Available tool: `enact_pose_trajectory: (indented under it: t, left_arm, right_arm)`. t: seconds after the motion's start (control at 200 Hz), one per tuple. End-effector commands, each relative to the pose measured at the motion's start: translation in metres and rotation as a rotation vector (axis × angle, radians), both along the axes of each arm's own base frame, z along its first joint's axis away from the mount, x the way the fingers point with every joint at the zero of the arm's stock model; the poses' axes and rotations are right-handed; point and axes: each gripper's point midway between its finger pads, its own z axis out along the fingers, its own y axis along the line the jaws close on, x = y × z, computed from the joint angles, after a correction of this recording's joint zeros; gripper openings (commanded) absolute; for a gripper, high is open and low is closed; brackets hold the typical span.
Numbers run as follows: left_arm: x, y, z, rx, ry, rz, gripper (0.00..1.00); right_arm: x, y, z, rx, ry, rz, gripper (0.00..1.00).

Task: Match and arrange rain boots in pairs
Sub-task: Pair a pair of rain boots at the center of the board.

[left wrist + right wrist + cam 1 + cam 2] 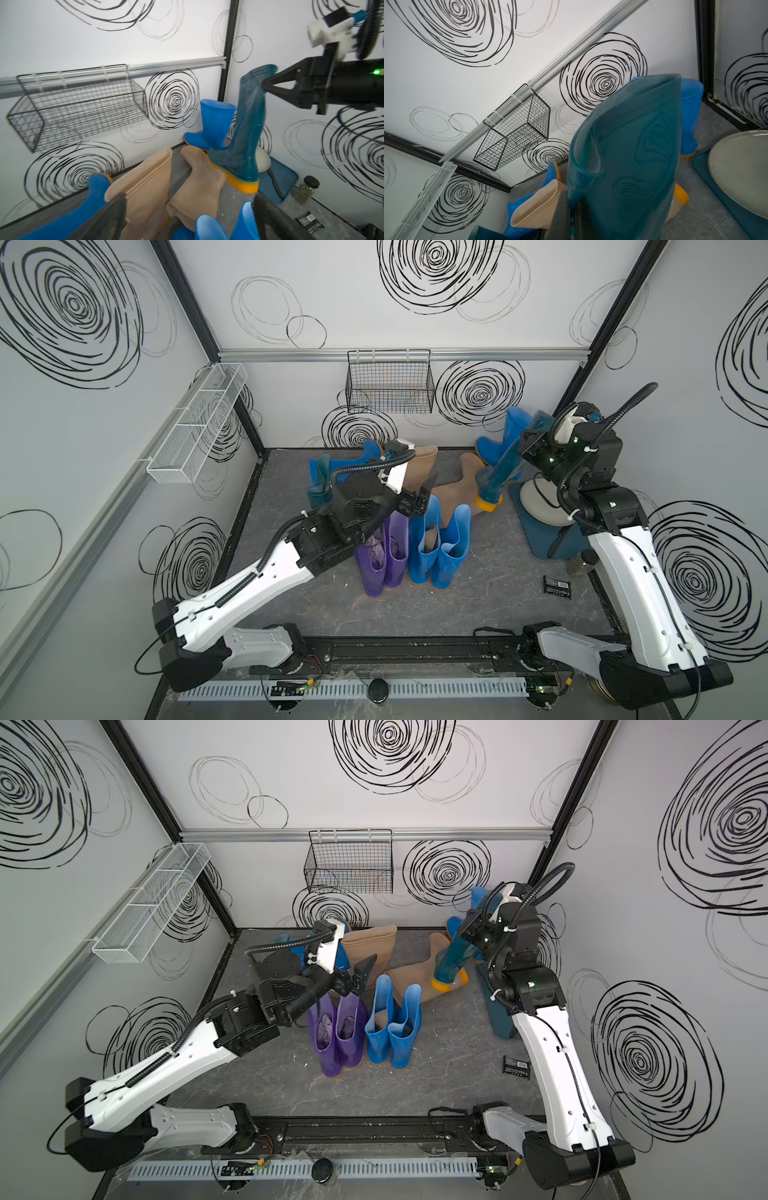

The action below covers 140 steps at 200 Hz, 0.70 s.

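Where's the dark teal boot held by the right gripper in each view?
Top view: dark teal boot right of centre.
Top view: same boot, nearer centre.
Left wrist: before the corner's bright blue boot.
Right wrist: close-up, filling the foreground.
Shared landmark: black wire basket on back wall.

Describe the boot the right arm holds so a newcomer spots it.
Go to the far right corner of the grey tabletop, beside the teal tray. There a dark teal boot with an orange sole tilts, cuff pinched by the right gripper. It is the only boot held; the other dark teal boot sits far left.
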Motion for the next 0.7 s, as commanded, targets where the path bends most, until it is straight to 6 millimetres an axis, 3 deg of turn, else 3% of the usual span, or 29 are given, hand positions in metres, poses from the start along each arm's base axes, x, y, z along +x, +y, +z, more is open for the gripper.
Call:
enact_pose_trajectory:
  t: [0.0, 0.145, 0.325, 0.465, 0.695]
  left_arm:
    - [0.0, -0.047, 0.023, -0.021, -0.08, -0.109, 0.99]
    - [0.013, -0.092, 0.024, -0.031, -0.101, -0.18, 0.99]
    - [0.033, -0.125, 0.025, -0.119, -0.099, -0.235, 0.99]
    - [0.045, -0.155, 0.011, -0.15, -0.055, -0.306, 1.0]
    - [0.084, -0.163, -0.001, -0.208, -0.033, -0.21, 0.99]
  right_arm:
    - [-0.01, 0.01, 0.057, 0.024, -0.152, 0.064, 0.0]
    - [-0.011, 0.017, 0.069, 0.032, -0.166, 0.093, 0.0]
    - [-0.015, 0.024, 0.08, 0.045, -0.177, 0.135, 0.0]
    - [-0.015, 0.032, 0.077, 0.06, -0.161, 0.168, 0.0]
    - [-0.023, 0.033, 0.077, 0.062, -0.163, 0.182, 0.0]
